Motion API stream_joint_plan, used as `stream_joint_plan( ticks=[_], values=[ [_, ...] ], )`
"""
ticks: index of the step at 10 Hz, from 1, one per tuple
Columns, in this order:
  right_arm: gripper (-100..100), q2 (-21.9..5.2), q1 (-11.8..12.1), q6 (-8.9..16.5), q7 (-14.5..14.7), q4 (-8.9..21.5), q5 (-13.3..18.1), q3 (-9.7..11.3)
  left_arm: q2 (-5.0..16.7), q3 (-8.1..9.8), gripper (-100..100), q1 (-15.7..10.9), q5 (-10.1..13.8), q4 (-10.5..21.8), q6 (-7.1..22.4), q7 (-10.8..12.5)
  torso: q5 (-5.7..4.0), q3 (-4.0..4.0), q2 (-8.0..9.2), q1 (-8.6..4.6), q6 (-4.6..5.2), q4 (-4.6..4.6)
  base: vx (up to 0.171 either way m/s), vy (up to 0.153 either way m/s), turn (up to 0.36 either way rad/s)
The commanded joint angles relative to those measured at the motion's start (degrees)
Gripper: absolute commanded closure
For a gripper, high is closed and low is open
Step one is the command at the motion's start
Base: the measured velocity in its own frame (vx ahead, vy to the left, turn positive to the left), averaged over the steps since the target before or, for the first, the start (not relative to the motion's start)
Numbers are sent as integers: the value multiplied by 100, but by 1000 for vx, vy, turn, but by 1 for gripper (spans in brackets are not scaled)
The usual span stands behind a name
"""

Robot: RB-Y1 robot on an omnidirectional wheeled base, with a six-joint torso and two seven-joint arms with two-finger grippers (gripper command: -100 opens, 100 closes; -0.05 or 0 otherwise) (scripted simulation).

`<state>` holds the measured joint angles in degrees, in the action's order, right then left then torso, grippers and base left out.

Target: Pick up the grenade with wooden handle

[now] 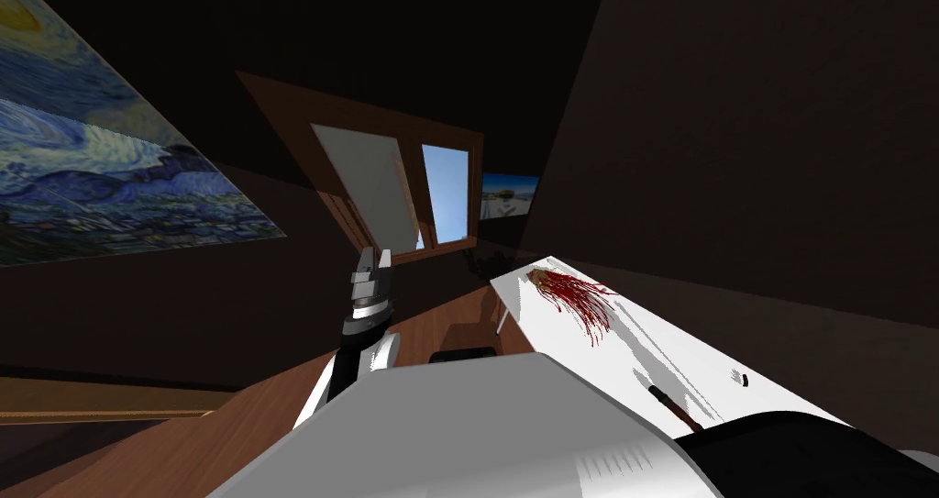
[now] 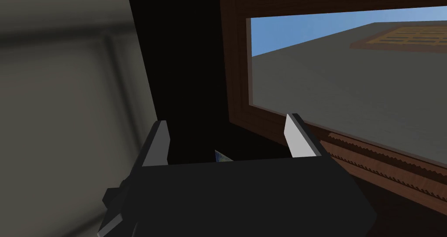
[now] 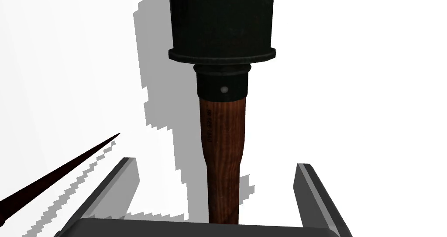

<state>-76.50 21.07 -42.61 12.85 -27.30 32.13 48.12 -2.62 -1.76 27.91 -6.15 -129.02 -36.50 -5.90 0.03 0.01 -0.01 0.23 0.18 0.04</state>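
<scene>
Now | right gripper (image 3: 216,163) spread wide | grenade (image 3: 222,116) handle between fingers, untouched

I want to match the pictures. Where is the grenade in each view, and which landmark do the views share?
Head view: the grenade lies low right, on the white table, at its near end.
Right wrist view: its wooden handle runs between the fingers of the open right tool, dark head beyond.
Left wrist view: the left tool, open, points away from the table.
Shared landmark: the white table.
</scene>
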Motion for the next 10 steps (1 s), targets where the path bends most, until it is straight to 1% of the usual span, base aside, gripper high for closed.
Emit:
stream_joint_plan(
  ticks=[1,2,3,4,6,7,8,10],
  values=[
    [-100,18,-22,-27,12,162,8,3,0,0,0,0,0,0,0,0,0,0,0,0,0,0,-12,14,-3],
    [-100,36,-37,-45,29,163,9,0,0,0,0,0,0,0,0,0,1,0,0,2,0,0,0,0,0],
    [0,39,-40,-56,36,182,10,0,0,0,0,0,0,0,0,0,0,-1,-2,0,-1,0,0,0,0],
    [-100,229,-38,76,65,220,33,-10,0,0,0,0,0,0,0,0,0,-2,-4,-2,-1,-1,7,-38,45],
    [-100,420,-37,207,94,260,56,-21,1,1,0,0,0,0,0,0,-7,-4,-8,-29,-1,-1,4,-75,38],
    [-100,321,25,211,67,145,27,-31,1,1,0,0,0,0,0,0,-8,-3,-5,-33,-2,-1,-4,-32,11],
    [100,333,20,223,70,154,30,-30,0,0,0,0,0,0,0,0,-5,-2,-4,-19,-1,-1,0,-6,0],
    [100,334,22,215,70,151,30,-29,0,0,0,0,0,0,0,0,-1,-3,-5,-10,-2,0,0,0,0]
  ],
)
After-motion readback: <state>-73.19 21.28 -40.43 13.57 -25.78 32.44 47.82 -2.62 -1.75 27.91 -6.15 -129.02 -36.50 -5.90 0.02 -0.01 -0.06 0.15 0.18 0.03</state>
